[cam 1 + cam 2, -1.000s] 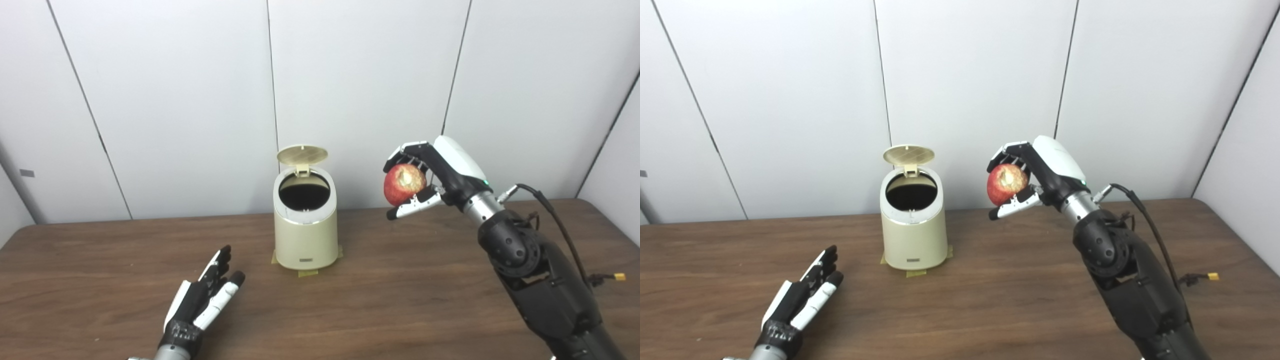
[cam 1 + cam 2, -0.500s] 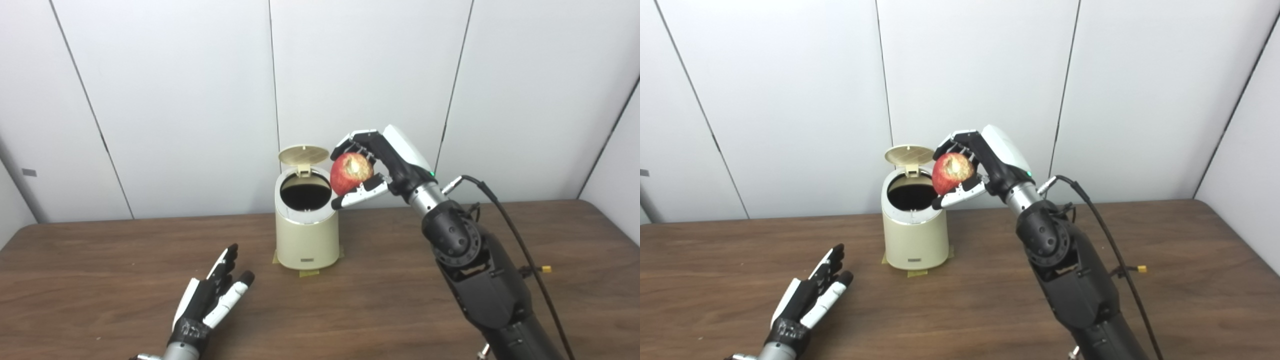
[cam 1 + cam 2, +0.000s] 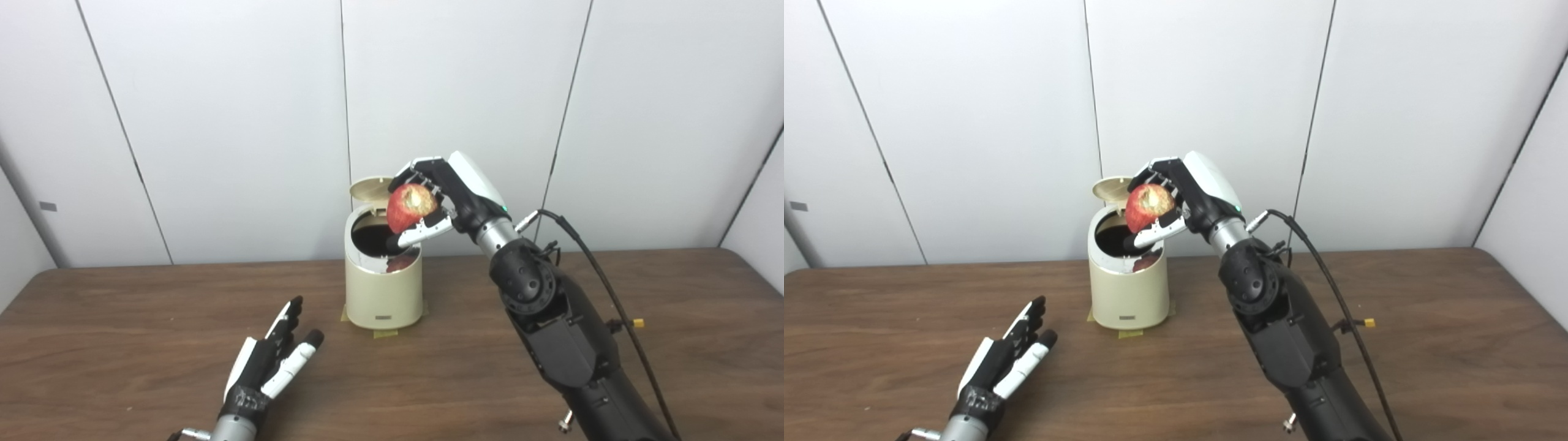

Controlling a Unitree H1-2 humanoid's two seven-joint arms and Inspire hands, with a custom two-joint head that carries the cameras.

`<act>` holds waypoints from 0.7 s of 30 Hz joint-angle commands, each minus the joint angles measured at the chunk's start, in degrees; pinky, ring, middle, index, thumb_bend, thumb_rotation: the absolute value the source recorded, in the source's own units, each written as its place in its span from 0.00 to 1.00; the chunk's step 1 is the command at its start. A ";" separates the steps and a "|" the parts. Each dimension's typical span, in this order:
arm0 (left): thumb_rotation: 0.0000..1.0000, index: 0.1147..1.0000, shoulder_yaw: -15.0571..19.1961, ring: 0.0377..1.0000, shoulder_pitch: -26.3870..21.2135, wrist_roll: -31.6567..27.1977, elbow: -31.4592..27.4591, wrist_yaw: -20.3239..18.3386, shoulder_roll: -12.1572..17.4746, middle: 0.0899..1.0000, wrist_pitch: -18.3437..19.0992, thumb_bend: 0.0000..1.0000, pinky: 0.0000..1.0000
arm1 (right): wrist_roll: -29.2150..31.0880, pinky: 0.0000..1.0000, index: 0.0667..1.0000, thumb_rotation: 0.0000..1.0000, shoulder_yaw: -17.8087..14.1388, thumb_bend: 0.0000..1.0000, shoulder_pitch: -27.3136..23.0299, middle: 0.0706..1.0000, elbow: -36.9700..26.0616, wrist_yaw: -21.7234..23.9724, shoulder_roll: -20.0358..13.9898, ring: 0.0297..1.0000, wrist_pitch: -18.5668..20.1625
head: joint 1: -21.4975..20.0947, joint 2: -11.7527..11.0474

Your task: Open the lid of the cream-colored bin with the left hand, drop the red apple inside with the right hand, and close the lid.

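Left eye view: right robot hand (image 3: pixel 436 195) clamped on apple (image 3: pixel 408 206), held just above the bin (image 3: pixel 383 288) mouth, toward its right rim. Bin stands near the worktop (image 3: pixel 122 343) far edge, centre; lid (image 3: pixel 369 185) tilted up behind. Left robot hand (image 3: pixel 269 366) hovers near the front edge, fingers apart, holding nothing. Step: centre apple over the opening, then release, keeping clear of rim and lid. Interior dark; no contents discernible, only a red reflection on the rim.
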 commanded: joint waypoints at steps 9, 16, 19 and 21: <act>0.74 1.00 0.41 1.00 -2.98 -0.04 -1.02 0.89 -0.24 1.00 -1.39 0.86 1.00 | -2.11 0.28 0.53 0.00 2.66 0.51 -5.01 0.43 4.91 -4.47 -2.63 0.34 -11.10 | 0.04 0.13; 0.74 1.00 0.54 1.00 -2.90 -0.63 -0.71 0.76 -0.41 1.00 -1.72 0.87 1.00 | -2.31 0.30 0.53 0.00 2.51 0.51 -5.04 0.43 6.82 -5.40 -2.84 0.35 -12.47 | 0.38 0.14; 0.74 1.00 0.46 1.00 -2.92 -0.34 -0.65 1.17 -0.50 1.00 -1.92 0.87 1.00 | -2.47 0.30 0.53 0.00 2.66 0.51 -5.13 0.43 7.25 -5.69 -2.74 0.35 -12.50 | 0.67 0.36; 0.73 1.00 0.43 1.00 -2.98 -0.23 -0.69 1.29 -0.52 1.00 -1.93 0.87 1.00 | -2.42 0.30 0.53 0.00 2.73 0.51 -5.21 0.43 7.61 -5.77 -2.70 0.35 -12.78 | 0.81 0.42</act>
